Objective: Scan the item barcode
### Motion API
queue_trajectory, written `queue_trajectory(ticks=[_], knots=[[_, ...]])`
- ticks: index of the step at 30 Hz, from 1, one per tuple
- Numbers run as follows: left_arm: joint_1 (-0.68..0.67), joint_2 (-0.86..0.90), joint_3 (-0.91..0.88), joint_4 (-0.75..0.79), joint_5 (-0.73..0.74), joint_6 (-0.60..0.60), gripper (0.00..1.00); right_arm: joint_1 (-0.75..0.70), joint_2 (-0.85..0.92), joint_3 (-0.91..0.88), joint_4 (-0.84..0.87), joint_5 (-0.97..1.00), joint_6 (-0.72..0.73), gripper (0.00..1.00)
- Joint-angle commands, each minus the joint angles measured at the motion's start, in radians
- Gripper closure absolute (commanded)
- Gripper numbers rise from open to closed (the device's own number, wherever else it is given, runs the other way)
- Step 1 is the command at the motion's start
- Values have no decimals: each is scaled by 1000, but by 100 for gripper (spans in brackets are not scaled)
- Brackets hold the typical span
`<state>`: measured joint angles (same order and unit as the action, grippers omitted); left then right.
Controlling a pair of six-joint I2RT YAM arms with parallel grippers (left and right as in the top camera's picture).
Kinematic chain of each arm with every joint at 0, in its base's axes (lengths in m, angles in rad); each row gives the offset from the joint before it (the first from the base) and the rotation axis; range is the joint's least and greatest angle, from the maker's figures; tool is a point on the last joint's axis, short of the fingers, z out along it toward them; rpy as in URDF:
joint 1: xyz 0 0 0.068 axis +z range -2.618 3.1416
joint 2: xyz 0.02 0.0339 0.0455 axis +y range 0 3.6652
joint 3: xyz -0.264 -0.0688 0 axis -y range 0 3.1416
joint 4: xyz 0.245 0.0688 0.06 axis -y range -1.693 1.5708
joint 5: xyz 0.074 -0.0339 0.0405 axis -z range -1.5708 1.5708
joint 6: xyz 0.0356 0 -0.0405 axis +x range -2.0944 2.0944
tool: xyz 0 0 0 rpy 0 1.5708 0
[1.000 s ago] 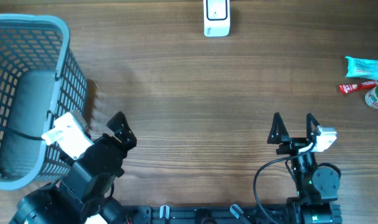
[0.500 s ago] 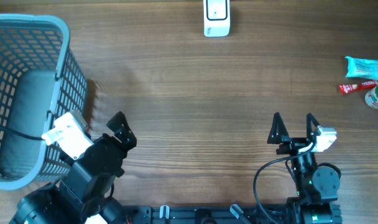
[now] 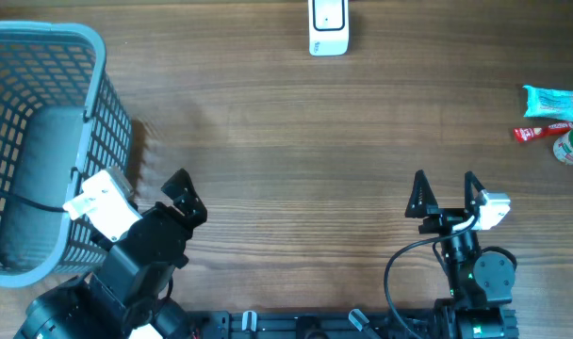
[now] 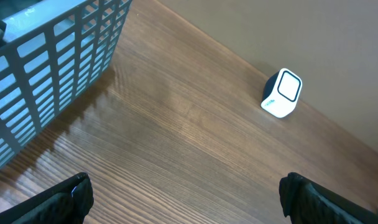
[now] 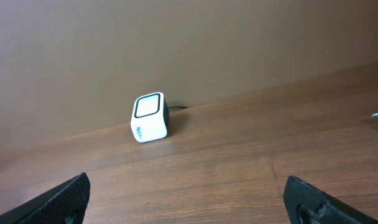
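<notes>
Small items cluster well to the right of the white scanner [image 3: 327, 26] and a little nearer the robot: a teal packet [image 3: 552, 101], a red sachet [image 3: 541, 133] lying left to right, and a green-capped bottle [image 3: 572, 147] cut off by the frame edge. The right gripper [image 3: 445, 179], jaws wide and empty, sits nearer than the scanner and to its right, making it the closer arm. Nothing stands between it and the items. The left gripper [image 4: 186, 186], also wide, sits left of the scanner beside a grey basket [image 3: 107, 122].

Lighting is even and moderately bright; all views are sharp. The basket [image 3: 107, 122] casts a soft shadow rightward onto the table [image 3: 296, 169].
</notes>
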<state>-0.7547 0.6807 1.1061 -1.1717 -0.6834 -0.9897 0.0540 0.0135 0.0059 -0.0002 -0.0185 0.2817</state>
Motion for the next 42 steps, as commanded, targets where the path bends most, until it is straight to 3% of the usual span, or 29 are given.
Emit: queue_trajectory(ticks=[1, 4, 8, 11, 14, 18, 22, 29, 37, 42], knots=[[-6, 2, 0, 1, -13, -14, 0, 4, -9, -1, 3, -12, -17, 0], [19, 1, -13, 43, 1, -13, 0, 4, -9, -1, 3, -12, -17, 0], [148, -11, -92, 203, 34, 19, 0, 4, -9, -1, 2, -12, -18, 0], [249, -45, -182, 422, 153, 253, 0, 4, -9, -1, 3, -12, -17, 0], [339, -128, -308, 737, 410, 568, 0, 4, -9, -1, 3, -12, -17, 0], [424, -272, -487, 1034, 692, 775, 0, 4, -9, -1, 3, -12, -17, 0], [496, -394, -646, 1158, 762, 780, 0, 4, -9, -1, 3, -12, -17, 0], [621, -618, -876, 1154, 833, 770, 0, 4, -9, -1, 3, -12, -17, 0], [655, -678, -1040, 1154, 719, 764, 0, 4, -9, -1, 3, -12, -17, 0], [665, -678, -1101, 1144, 576, 665, 0, 4, -9, -1, 2, -12, -17, 0]])
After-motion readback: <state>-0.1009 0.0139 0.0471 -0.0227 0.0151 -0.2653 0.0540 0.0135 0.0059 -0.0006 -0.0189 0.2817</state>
